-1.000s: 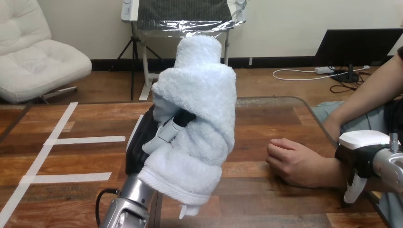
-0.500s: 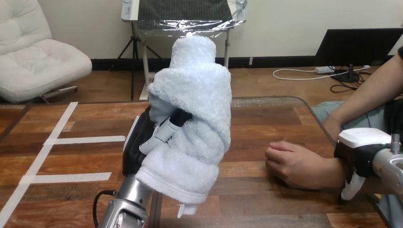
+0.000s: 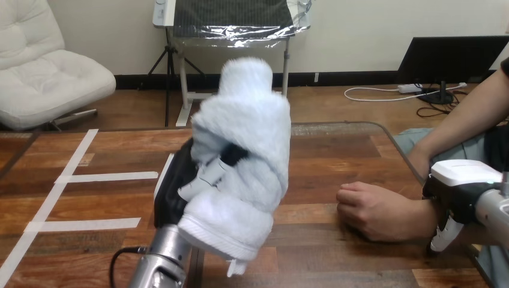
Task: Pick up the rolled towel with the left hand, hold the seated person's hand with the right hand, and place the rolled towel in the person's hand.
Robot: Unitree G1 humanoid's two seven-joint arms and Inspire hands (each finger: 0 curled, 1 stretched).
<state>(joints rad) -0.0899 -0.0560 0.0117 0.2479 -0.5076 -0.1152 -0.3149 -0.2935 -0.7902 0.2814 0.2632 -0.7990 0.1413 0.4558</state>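
Nearest, we log the left arm's silver forearm (image 3: 157,269), rising from the bottom edge left of centre. Above it, the left hand (image 3: 173,195): black palm toward us, its fingers (image 3: 207,174) curled into the cloth and clamped round the rolled towel (image 3: 249,138). The towel: pale fluffy terry, held upright and clear above the wooden table (image 3: 354,153), its inner roll poking out at the top, a loose hemmed fold hanging at the bottom beside the forearm. At the right edge we log the right hand (image 3: 459,195), white shell upward, lying over the person's wrist (image 3: 420,219) and touching it; we cannot tell whether it grips the wrist or merely rests there. Just left of it, the person's hand (image 3: 372,210): lying on the table, knuckles up, loosely curled, well apart from the towel. Farther left on the tabletop, strips of white tape (image 3: 105,176).
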